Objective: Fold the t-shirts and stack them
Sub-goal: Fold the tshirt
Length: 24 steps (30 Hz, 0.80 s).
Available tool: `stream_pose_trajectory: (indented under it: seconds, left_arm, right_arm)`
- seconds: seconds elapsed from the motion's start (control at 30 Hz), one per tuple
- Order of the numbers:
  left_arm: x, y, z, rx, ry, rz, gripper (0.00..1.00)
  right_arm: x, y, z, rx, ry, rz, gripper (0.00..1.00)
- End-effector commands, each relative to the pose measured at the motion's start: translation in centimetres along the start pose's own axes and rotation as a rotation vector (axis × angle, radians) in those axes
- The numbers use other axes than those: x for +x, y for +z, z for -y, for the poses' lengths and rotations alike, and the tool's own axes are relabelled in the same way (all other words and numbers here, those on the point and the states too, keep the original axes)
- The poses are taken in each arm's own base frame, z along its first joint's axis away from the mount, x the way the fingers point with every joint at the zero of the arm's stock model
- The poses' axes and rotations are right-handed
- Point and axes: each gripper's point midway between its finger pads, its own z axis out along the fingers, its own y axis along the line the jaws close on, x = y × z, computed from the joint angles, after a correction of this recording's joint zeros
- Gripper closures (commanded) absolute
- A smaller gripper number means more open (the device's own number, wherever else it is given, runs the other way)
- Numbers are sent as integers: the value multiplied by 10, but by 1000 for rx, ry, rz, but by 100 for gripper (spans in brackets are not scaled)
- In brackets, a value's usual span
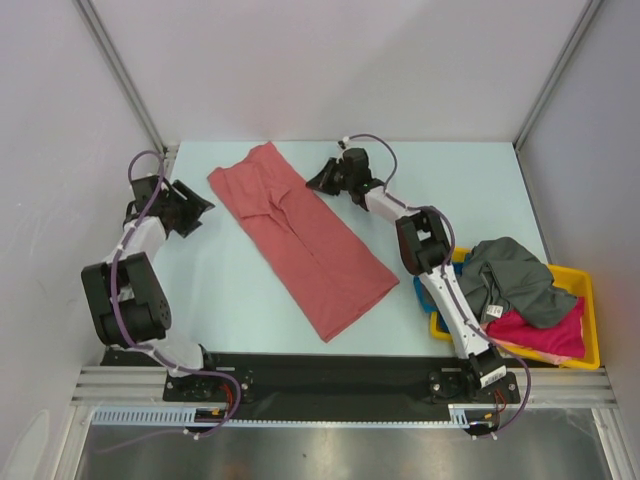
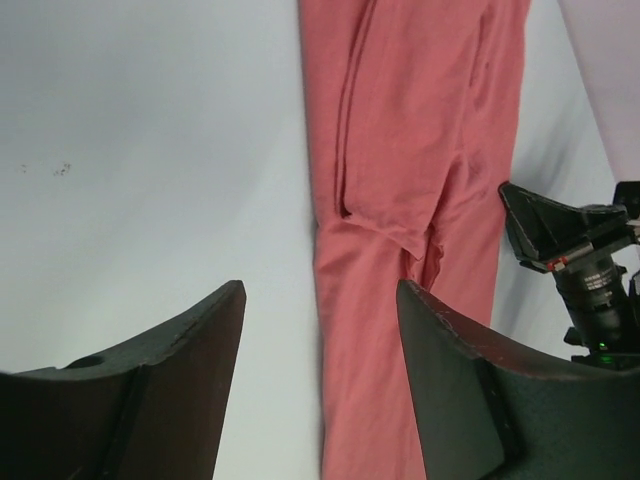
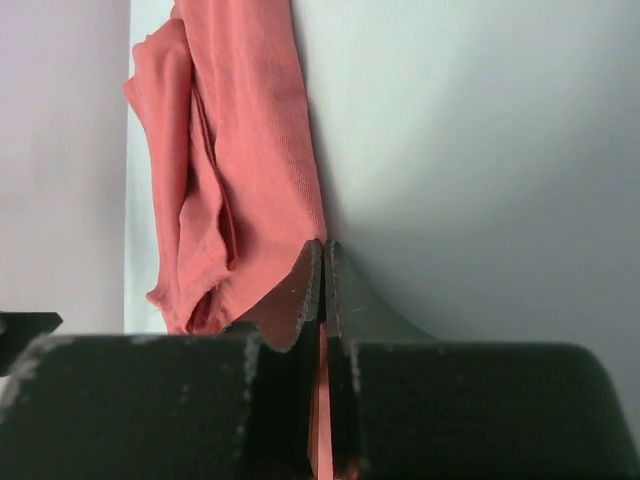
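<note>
A salmon-red t-shirt (image 1: 300, 240) lies folded into a long strip, running diagonally across the middle of the table. My right gripper (image 1: 322, 178) is at its far right edge, shut on a thin fold of the cloth; in the right wrist view a red sliver shows between the closed fingers (image 3: 325, 245), with the rest of the shirt (image 3: 240, 130) lying beyond. My left gripper (image 1: 195, 210) hangs open left of the shirt, not touching it; its fingers (image 2: 320, 290) frame the shirt's left edge (image 2: 410, 120). A dark grey t-shirt (image 1: 520, 280) and a magenta-pink one (image 1: 545, 335) lie heaped at the right.
The heaped shirts sit in a yellow tray (image 1: 590, 300) at the near right, with a bit of blue cloth (image 1: 420, 285) at its left side. White walls enclose the table. The right arm's wrist (image 2: 590, 280) shows across the shirt in the left wrist view.
</note>
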Motion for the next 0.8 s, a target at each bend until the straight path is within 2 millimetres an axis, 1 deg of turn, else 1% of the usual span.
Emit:
stream_pose_trajectory:
  seconds: [0.0,0.03,0.07,0.1,0.13,0.17,0.2,0.23,0.27,0.3,0.33,0.37,0.4,0.43,0.47,0.5,0.53,0.57,0.6,0.63,0.67,0.7,0.73,0.77]
  left_arm:
    - [-14,8,20,64,-5,5,32]
    - [-17,10,25,76,2,10,32]
    - [-11,17,25,71,4,-14,32]
    - [-11,19,27,67,12,-19,32]
    - [-11,21,29,63,15,-31,31]
    - [-5,28,30,59,25,-49,31]
    - [-3,31,29,50,26,-59,31]
    - [-2,34,33,52,33,-67,31]
    - [6,41,34,52,44,-93,31]
    - [8,44,36,51,48,-104,31]
    - [9,46,41,60,58,-106,31]
    - [14,50,47,73,69,-119,31]
    - [19,57,48,80,73,-136,31]
    - [17,61,59,120,86,-137,31]
    - [22,64,66,142,95,-148,31]
    - [29,73,66,146,94,-172,31]
    - [30,75,73,165,102,-175,31]
    - [39,78,79,173,116,-194,31]
    - [43,80,80,173,124,-205,31]
    - [52,80,82,160,141,-219,31]
    - [55,77,84,161,165,-223,31]
    - [61,71,86,160,180,-232,30]
    - [66,67,87,159,198,-239,30]
    - [75,64,92,164,225,-253,30]
  right_arm:
    - [-58,-32,15,122,9,154,100]
    - [-50,-39,35,170,45,141,100]
    - [-61,-50,45,199,61,164,100]
    - [-62,-57,51,227,75,164,100]
    - [-59,-70,58,262,87,154,100]
    - [-55,-78,63,285,97,140,100]
    - [-54,-87,73,304,111,127,100]
    - [-58,-97,64,303,107,127,100]
    - [-36,-104,78,336,126,82,100]
    - [-32,-111,78,345,126,74,100]
    - [-36,-121,66,339,116,83,100]
    - [-15,-132,80,373,138,61,100]
    - [-10,-138,80,377,148,64,100]
    - [-2,-144,81,388,175,67,100]
    - [5,-155,83,410,189,80,100]
    - [10,-160,86,424,209,82,100]
    - [14,-162,85,430,221,83,100]
    - [17,-166,86,449,240,85,100]
    - [22,-166,86,456,239,69,100]
    - [28,-169,90,484,237,45,100]
    - [27,-170,90,493,231,38,100]
    - [20,-169,87,489,214,41,99]
    - [17,-172,87,501,198,29,91]
    - [15,-179,94,539,199,10,86]
